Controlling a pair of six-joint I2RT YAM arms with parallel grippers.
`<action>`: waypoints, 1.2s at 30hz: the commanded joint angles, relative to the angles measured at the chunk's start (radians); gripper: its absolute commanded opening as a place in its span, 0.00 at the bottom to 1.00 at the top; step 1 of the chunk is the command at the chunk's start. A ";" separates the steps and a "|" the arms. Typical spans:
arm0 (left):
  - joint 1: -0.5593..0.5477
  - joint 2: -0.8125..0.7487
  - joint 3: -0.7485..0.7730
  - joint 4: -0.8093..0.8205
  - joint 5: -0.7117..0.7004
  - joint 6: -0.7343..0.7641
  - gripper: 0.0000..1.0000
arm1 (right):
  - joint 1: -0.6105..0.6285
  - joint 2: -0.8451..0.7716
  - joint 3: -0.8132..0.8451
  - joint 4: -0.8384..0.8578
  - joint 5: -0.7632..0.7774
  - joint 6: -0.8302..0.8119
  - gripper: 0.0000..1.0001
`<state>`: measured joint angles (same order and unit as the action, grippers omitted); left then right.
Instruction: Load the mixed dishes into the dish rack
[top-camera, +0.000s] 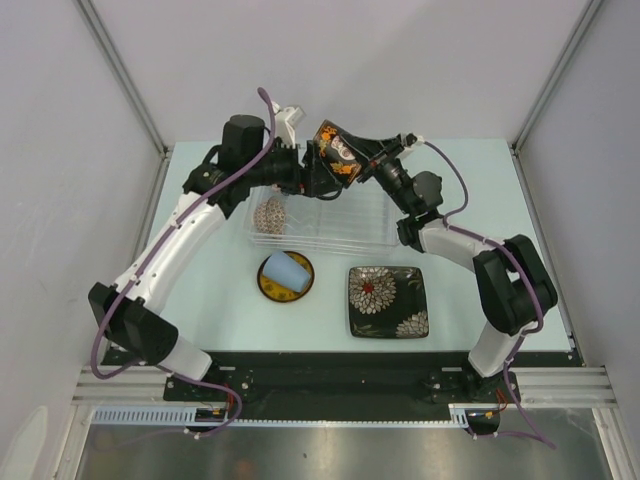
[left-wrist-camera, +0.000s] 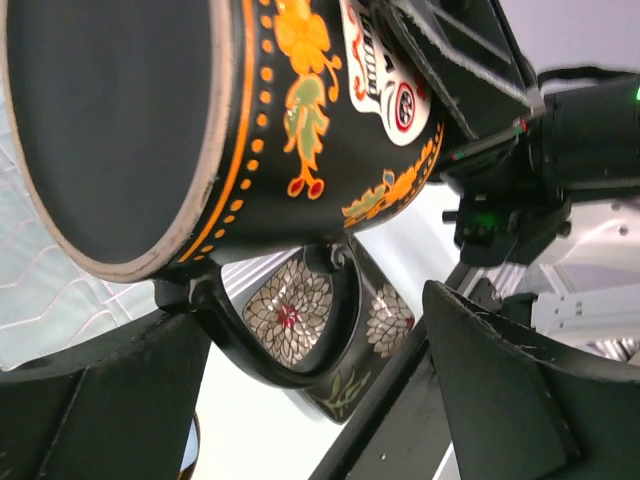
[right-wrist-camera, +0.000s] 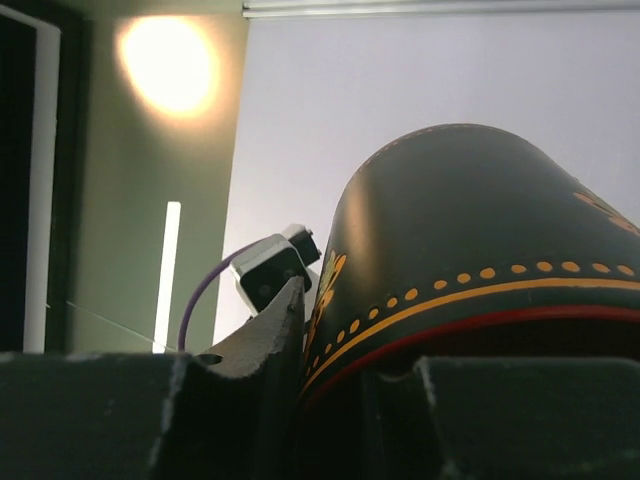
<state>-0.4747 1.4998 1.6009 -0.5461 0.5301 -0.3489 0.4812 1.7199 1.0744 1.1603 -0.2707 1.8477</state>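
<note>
We are holding the mug (top-camera: 336, 153) up over the far side of the rack (top-camera: 330, 236), tilted, where our two arms are meeting. Our right fingers (right-wrist-camera: 265, 345) are clamping it near its rim. One is pressing against the outer wall, and the red-lined rim is sitting right down between them. Our left fingers (left-wrist-camera: 95, 400) are standing wide apart, with the mug's handle (left-wrist-camera: 262, 345) hanging down into the gap. We cannot tell whether the handle is touching the left-hand one. The mug's dark base is facing that wrist camera. The beige bowl (top-camera: 270, 214) is sitting in the rack's left end. On the tabletop (top-camera: 490, 180), just in front of the rack, the cup (top-camera: 284, 270) is resting on the round plate (top-camera: 266, 287). The square plate (top-camera: 388, 300) is lying flat just beside them, on the right.
</note>
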 joint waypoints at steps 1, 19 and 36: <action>-0.027 0.033 0.093 0.066 0.027 -0.044 0.86 | 0.025 -0.008 0.088 0.437 0.065 0.044 0.00; -0.084 0.053 0.082 0.087 0.059 -0.105 0.74 | 0.091 0.070 0.190 0.441 0.113 0.082 0.00; -0.087 0.085 0.183 0.110 0.090 -0.171 0.00 | 0.174 0.139 0.191 0.440 0.149 0.148 0.00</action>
<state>-0.4839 1.5471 1.7447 -0.5423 0.4889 -0.6029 0.5392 1.8359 1.2072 1.3941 -0.0700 1.9823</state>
